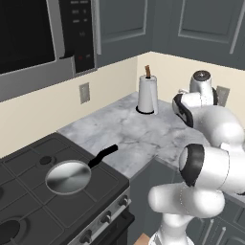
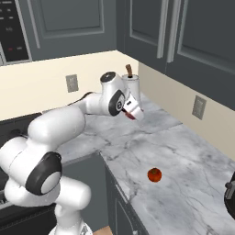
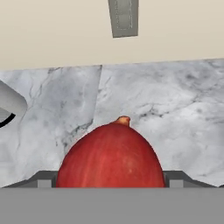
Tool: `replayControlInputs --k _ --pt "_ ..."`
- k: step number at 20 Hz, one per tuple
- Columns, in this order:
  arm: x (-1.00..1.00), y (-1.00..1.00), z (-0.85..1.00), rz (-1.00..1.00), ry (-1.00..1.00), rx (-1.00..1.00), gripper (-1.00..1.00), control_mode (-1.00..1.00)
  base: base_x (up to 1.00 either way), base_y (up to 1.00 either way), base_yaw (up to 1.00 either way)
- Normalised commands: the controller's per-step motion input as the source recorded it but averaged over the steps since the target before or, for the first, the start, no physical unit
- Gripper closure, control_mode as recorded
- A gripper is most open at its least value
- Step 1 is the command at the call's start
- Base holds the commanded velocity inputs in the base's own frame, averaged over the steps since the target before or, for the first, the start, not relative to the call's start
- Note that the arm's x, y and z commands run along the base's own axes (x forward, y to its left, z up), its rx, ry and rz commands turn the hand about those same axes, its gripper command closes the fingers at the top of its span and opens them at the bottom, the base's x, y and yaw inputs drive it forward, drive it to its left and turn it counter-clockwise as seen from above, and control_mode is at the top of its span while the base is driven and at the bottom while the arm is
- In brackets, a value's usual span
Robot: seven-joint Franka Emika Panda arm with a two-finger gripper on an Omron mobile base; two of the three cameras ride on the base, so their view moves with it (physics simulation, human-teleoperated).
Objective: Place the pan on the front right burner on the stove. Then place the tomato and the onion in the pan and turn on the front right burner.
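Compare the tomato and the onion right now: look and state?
The tomato lies free on the marble counter; the onion sits clamped in the gripper, above the counter. The tomato is orange-red with a dark stem spot; the onion is deeper red with a pale orange tip. Both are round, reddish, and not yet in the pan.

My left base view looks forward and down over the stove [image 1: 57,191] and bench [image 1: 139,129]. My right base view faces the same bench [image 2: 183,160] from the other side. My hand view sits very close behind an onion [image 3: 111,155].
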Motion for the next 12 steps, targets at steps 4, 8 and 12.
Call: replayControlInputs --k 4,8,12 --pt "-0.35 0.51 0.34 0.12 0.07 0.03 1.00 -1.00 0.00 0.00 0.00" --pt "-0.34 0.56 0.14 0.15 0.07 0.06 1.00 -1.00 0.00 0.00 0.00" --pt "-0.33 0.60 0.00 0.17 0.04 0.06 1.00 -1.00 0.00 0.00 0.00"
